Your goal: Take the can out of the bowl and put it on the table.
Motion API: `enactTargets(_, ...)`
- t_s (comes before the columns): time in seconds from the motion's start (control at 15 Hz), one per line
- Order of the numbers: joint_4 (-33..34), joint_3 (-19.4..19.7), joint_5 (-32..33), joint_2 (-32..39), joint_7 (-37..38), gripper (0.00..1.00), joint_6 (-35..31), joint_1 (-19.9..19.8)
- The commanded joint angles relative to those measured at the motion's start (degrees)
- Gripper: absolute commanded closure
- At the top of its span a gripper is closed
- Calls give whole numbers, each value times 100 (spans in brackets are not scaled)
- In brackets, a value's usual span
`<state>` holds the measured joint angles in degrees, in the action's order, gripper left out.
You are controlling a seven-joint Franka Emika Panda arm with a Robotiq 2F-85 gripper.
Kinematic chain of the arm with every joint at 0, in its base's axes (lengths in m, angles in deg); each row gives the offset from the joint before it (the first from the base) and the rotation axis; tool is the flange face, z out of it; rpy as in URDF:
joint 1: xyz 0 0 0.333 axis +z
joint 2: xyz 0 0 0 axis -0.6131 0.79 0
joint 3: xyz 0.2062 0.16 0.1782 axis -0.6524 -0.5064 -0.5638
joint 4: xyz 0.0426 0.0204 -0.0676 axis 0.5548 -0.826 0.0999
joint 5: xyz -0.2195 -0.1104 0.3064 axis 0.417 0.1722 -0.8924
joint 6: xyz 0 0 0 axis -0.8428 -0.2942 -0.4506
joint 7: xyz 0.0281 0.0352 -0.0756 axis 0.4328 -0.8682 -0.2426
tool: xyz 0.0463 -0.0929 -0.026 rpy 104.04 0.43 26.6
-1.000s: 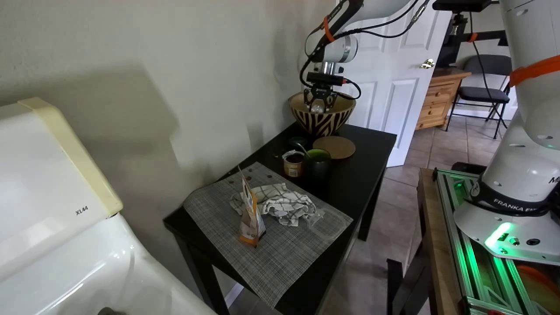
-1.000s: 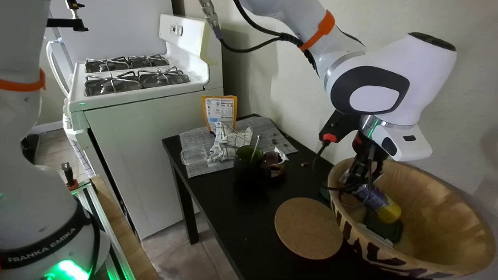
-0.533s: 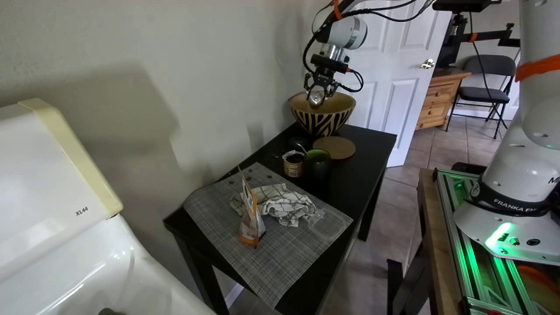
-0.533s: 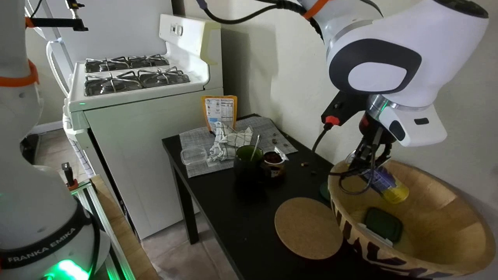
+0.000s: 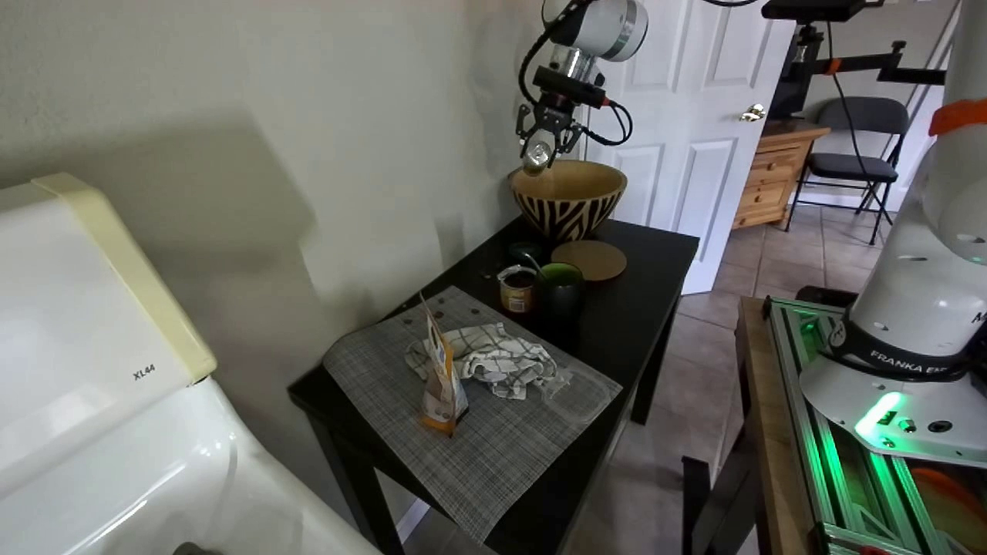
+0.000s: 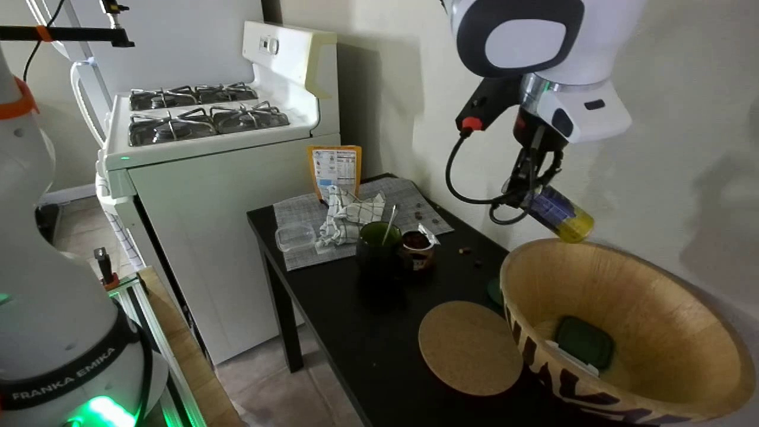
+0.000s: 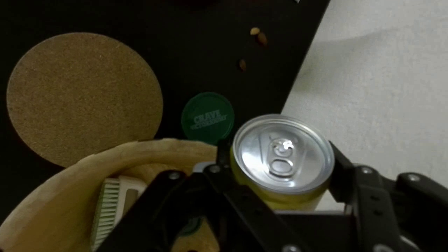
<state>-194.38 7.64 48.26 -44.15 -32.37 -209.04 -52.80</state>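
Here we go, left to right in an exterior view. First comes the table (image 6: pixel 379 320), long and black: the set-down there isn't done yet. Right of it and up high, there's the can (image 6: pixel 560 214), tilted, left end higher, hanging above the far left of the rim of the bowl (image 6: pixel 670 320), which sits at the near right. Over in the wrist view, your gripper (image 7: pixel 280 154) has its fingers clenched on that can, one to each side of the silver top. So the lift looks done! What's left, as I judge it: carry clear of the rim, bring it upright, lower, let go. Whether all of it is past the bowl sideways, I can't tell.

Now the lettering, left to right again. In an exterior view, near left, the arm's base (image 6: pixel 59 379) announces "FRANKA EMIKA". Next the stove (image 5: pixel 85 293), with "XL44" legible on its panel in an exterior view. Then the upright pouch (image 6: pixel 335 172), its printed panel too small to make out; then the tub (image 6: pixel 418 259), label no clearer. The green disc (image 7: pixel 208 119) gives you "CRAVE" in the wrist view, a blurred line beneath. And on the can, blue and yellow, no brand you can read.
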Motion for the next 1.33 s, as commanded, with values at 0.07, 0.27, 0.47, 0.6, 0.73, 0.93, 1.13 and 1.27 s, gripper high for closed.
enactTargets(0.07,-1017,-227,484,-976,496,62,-641,538)
enactTargets(0.27,-1430,-453,370,-1293,575,62,-833,692)
enactTargets(0.47,-1770,-543,-103,-1521,347,62,-770,677)
enactTargets(0.6,-1913,-500,-505,-1613,136,62,-626,619)
enactTargets(0.73,-1995,-390,-947,-1626,-160,62,-442,529)
enactTargets(0.93,-1933,-191,-1332,-1440,-495,62,-14,343)
enactTargets(1.13,-1821,-20,-1458,-1218,-667,62,424,154)
enactTargets(1.27,-1712,60,-1507,-1037,-768,62,780,56)
